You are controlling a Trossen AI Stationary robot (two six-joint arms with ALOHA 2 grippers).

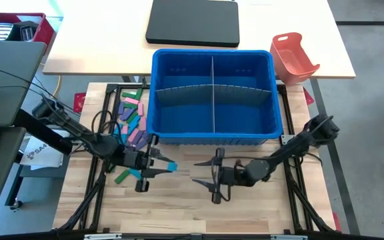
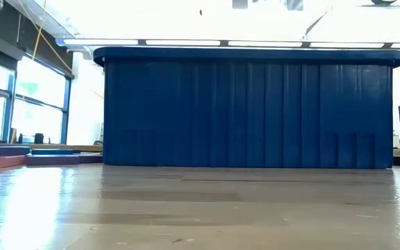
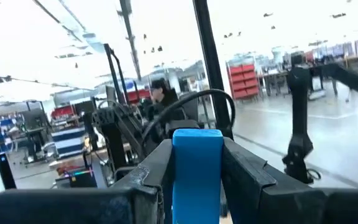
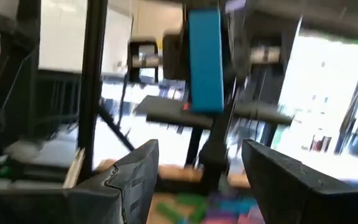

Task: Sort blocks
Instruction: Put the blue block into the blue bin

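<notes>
A: Status on the sort?

B: Early, by the look of it. Blue bin [image 1: 212, 93] has nothing showing in either half, both sides of the grey divider [image 1: 213, 93]. Most blocks [image 1: 132, 119] sit in a pile on the table just beside the bin's left wall; one green block [image 1: 122, 177] lies apart, nearer the table's front edge.

A: Grippers?

B: Left gripper [image 1: 160, 165] in front of the bin, off the table, clamped on a blue block [image 3: 196, 171], block standing upright betw. the fingers. Right gripper [image 1: 211, 175] faces it, also in front of the bin, jaws spread, holding nothing.

A: Left to do?

B: Nearly everything, I'd say. Pile untouched, no colour groups in the bin yet.
</notes>
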